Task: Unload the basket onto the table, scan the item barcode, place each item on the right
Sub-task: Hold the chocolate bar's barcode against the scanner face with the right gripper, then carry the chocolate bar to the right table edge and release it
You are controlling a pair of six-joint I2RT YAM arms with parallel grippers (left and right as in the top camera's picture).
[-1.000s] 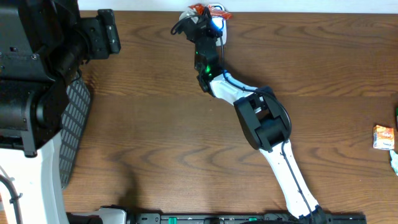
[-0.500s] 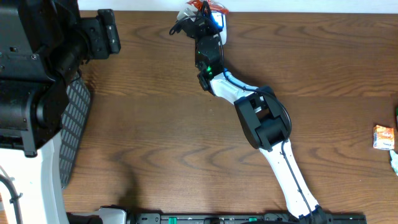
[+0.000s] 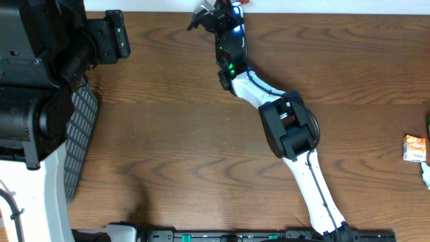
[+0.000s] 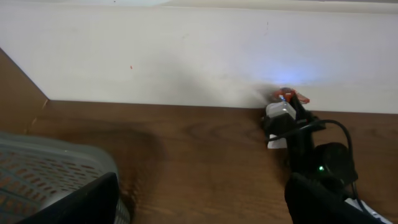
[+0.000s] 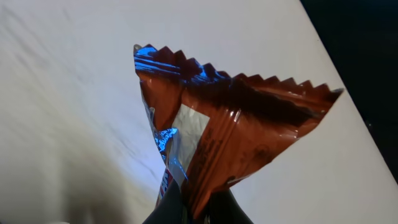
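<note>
**Packet carried to the far edge of the table**

Over the last second the right arm has stretched farther out. Its right gripper (image 3: 218, 15) now sits at the far edge of the table (image 3: 168, 134), hard by the pale wall (image 4: 155, 56). A moment ago it was a little nearer in.

The snack packet (image 5: 230, 124) has gone with it. From overhead only a sliver of its red wrapper (image 3: 232, 4) shows at the top border, where more of it showed before. The right jaws are pinched together on the wrapper's lower end. The wrist view shows the crimped top edge standing free above them, off the table.

A blue glow lies on the foil and on the wall behind the packet (image 4: 285, 98). I cannot tell where it comes from, and no barcode can be read on the faces that show.

The left gripper (image 4: 199, 208) hangs back near the grey mesh basket (image 3: 80, 128), jaws wide apart and empty. A small orange carton (image 3: 414, 148) lies well apart at the right edge.

In my judgement the item is being presented for its scan. The coded face may yet need turning towards the reader.
</note>
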